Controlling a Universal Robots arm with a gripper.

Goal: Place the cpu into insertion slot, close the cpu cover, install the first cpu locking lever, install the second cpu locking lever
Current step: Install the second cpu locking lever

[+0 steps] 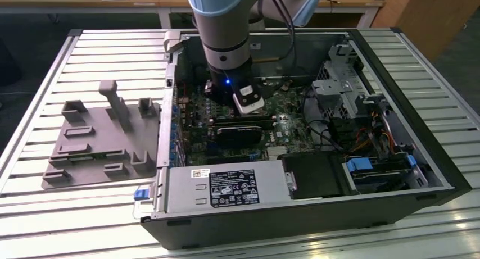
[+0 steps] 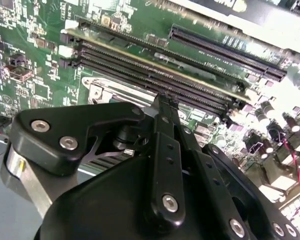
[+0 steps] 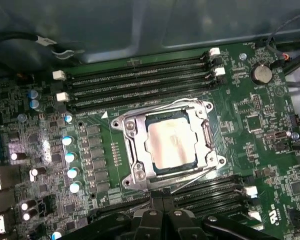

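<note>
- We are looking into an open black computer case [image 1: 390,175] lying on a slatted metal surface [image 1: 45,225], with a grey plastic fixture [image 1: 98,141] just beside it at the exterior view's left.
- Our black gripper [image 3: 162,220] is hanging low over the green motherboard [image 3: 270,165], its fingers [image 2: 166,150] pressed together and pinching nothing.
- The small square cpu with a pale silvery-beige top [image 3: 170,145] is sitting in the silvery-rimmed insertion slot [image 3: 207,132].
- The thin silvery cpu cover [image 3: 140,155] is lying closed around it, framing the chip.
</note>
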